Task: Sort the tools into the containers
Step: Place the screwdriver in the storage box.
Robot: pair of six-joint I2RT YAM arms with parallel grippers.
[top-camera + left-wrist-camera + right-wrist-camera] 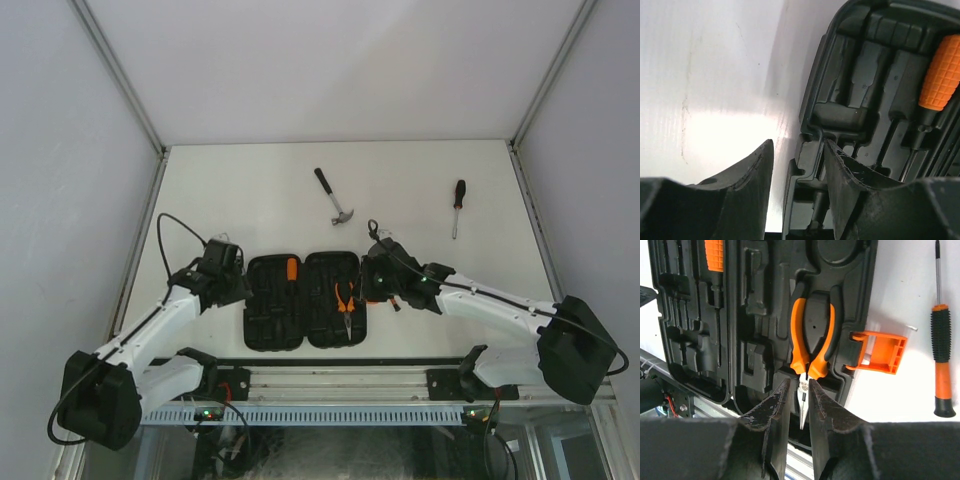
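On the white table [250, 190] between grey walls [60, 150], left fingers [747, 175] gape beside the case [850, 115], right fingers [775, 415] hover nearly shut by the pliers [812, 340]

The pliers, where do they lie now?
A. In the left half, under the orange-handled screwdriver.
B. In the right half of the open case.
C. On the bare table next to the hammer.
B: the top view shows the pliers lying in a moulded slot in the right half of the case.

tbl [240, 190] white | on it: open blk case [262, 330]; hammer [331, 195]; long scrdrvr [457, 207]; short scrdrvr [941, 335]
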